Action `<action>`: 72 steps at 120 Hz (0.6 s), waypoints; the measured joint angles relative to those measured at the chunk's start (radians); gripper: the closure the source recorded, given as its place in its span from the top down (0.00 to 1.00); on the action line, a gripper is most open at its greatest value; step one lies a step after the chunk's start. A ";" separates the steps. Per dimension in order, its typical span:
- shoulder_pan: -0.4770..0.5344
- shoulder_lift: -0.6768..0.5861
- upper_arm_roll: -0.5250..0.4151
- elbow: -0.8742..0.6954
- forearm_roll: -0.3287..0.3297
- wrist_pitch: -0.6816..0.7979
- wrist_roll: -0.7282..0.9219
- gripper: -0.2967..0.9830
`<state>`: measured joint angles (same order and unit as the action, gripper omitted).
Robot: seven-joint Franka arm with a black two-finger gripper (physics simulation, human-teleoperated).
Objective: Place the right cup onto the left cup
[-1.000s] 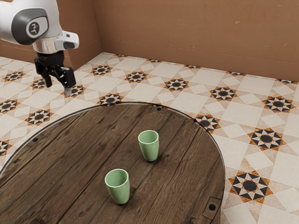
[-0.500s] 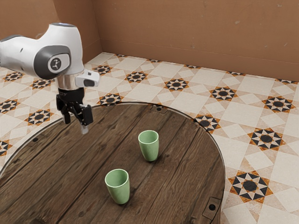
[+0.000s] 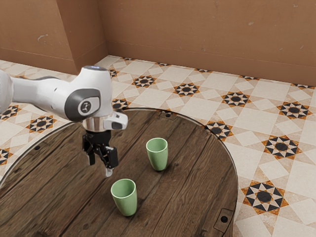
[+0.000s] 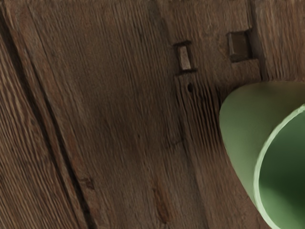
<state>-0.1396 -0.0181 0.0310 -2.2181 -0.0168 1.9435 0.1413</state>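
The foreground cup (image 3: 127, 202), presumably the right cup, stands upright on the table (image 3: 64, 182); in the exterior view, the other cup (image 3: 158, 157) is at its 1 o'clock, the gripper (image 3: 100, 167) at its 11 o'clock, fingers apart, empty. Approach should run toward 5 o'clock.

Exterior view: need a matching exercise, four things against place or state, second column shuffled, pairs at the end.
Column 1
1. green cup nearer the view's lower edge
2. other green cup
3. gripper
4. tiled floor

Column 2
A. patterned with dark-centred stars
B. upright, the cup farther to the exterior view's right
C. open, nothing between its fingers
D. upright, the cup farther to the exterior view's left

Pairs: 1-D, 2-B, 3-C, 4-A
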 joint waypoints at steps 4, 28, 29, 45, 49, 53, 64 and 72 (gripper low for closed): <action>-0.003 0.006 -0.005 0.000 -0.004 0.013 0.000 0.77; -0.028 0.048 -0.030 -0.005 -0.019 0.079 -0.002 0.77; -0.029 0.049 -0.031 -0.006 -0.020 0.081 -0.002 0.77; -0.032 0.079 -0.035 -0.014 -0.033 0.105 -0.004 0.77; -0.026 0.088 -0.035 -0.015 -0.034 0.109 -0.004 0.77; -0.018 0.096 -0.035 -0.019 -0.036 0.116 -0.004 0.77; -0.005 0.117 -0.035 -0.026 -0.038 0.137 -0.005 0.77; -0.013 0.133 -0.035 -0.028 -0.042 0.152 -0.005 0.77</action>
<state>-0.1522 0.1148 -0.0045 -2.2459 -0.0592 2.0958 0.1359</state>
